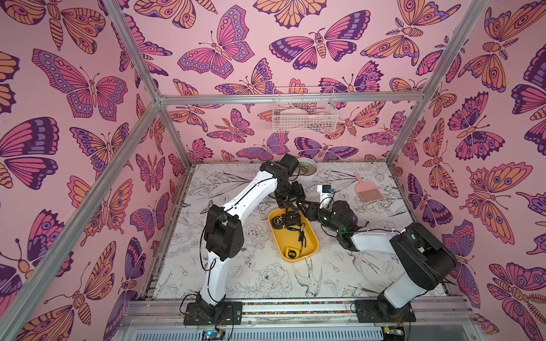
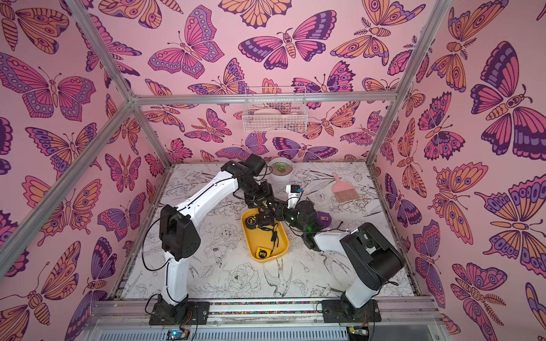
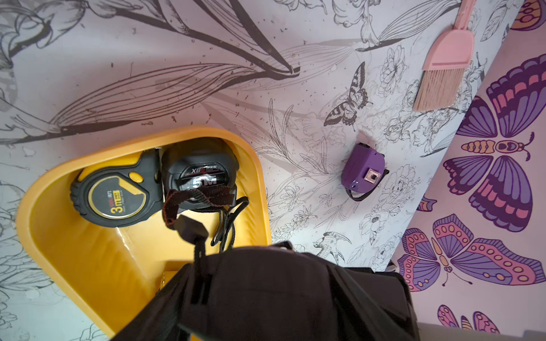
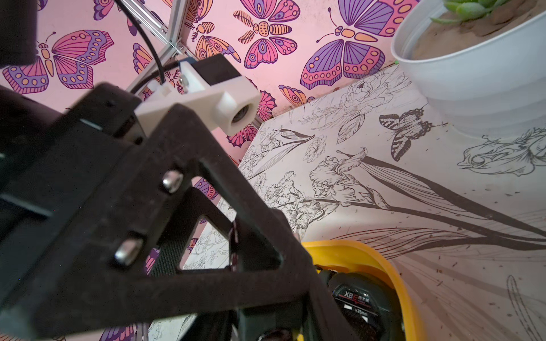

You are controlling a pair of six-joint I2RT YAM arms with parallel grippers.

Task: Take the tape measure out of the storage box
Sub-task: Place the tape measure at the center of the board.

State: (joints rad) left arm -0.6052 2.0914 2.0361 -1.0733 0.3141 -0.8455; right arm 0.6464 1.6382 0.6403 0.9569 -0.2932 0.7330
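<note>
**Student:** A booth papered in pink butterflies is enclosing a tabletop [image 1: 236,280] printed with line-drawn flowers. What is sitting at its centre?

**Tutor:** The storage box [image 1: 308,236], a shallow yellow tray, is lying there with its long side running away from the arms' bases. Three tape measures are resting inside it. The black tape measure marked 5M [image 3: 201,174] is standing against the far wall, touching the yellow-and-black 3 m tape measure [image 3: 112,195] in the far corner. A third yellow-and-black tape measure [image 1: 292,253] is lying at the near end, well apart from those two.

**Student:** Where are the tools working?

**Tutor:** The left gripper [image 1: 291,211] is hanging directly above the black tape measure. The right gripper [image 1: 301,214] is reaching in from the right side, just beside it. The wrist strap [image 3: 195,196] is looping across the tape's face and running toward a dark gripper body.

**Student:** Are the jaws spread or pinching?

**Tutor:** For either gripper, that cannot be told, because the fingertips are hiding behind one another.

**Student:** And outside the box?

**Tutor:** A purple tape measure [image 3: 362,171] is lying on the table to the right, with a pink brush [image 1: 367,190] beyond it.
</note>
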